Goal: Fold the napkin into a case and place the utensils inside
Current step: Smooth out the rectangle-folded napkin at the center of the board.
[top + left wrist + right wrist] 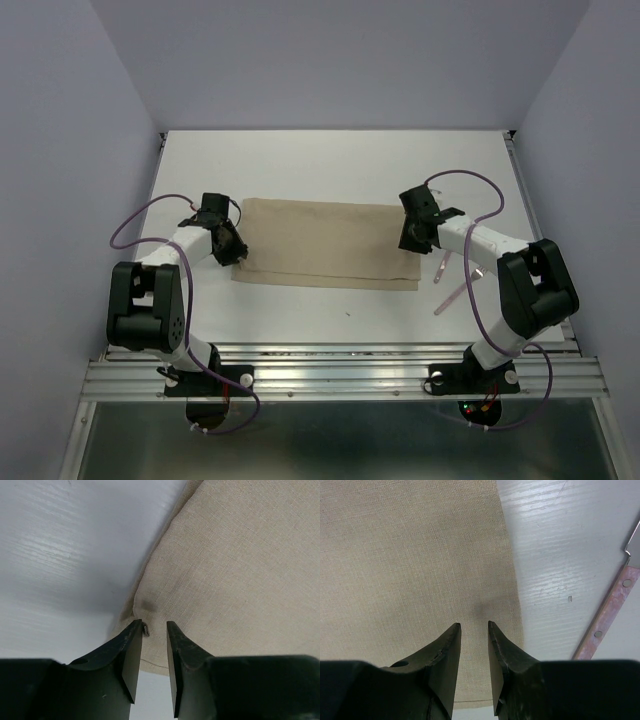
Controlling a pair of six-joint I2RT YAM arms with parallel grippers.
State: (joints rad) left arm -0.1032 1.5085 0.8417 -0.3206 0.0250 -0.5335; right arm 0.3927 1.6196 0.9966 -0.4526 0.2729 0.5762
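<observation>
Left end effector (154, 626) hung over the napkin's (325, 240) left end and right end effector (474, 626) over its right end, both with jaws slightly parted and empty. The napkin lay folded, long axis left-right. The utensils (441, 268) lay just right of it, angled near-to-far.

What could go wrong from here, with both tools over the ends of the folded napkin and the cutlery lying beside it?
1. The left tool hangs open at the left edge of the napkin, where the layers seem to overlap unevenly. A pinch there may catch only one layer and skew the fold.
2. The utensils lie close beside the right edge, near the open right tool. A sideways move could knock them away.
</observation>
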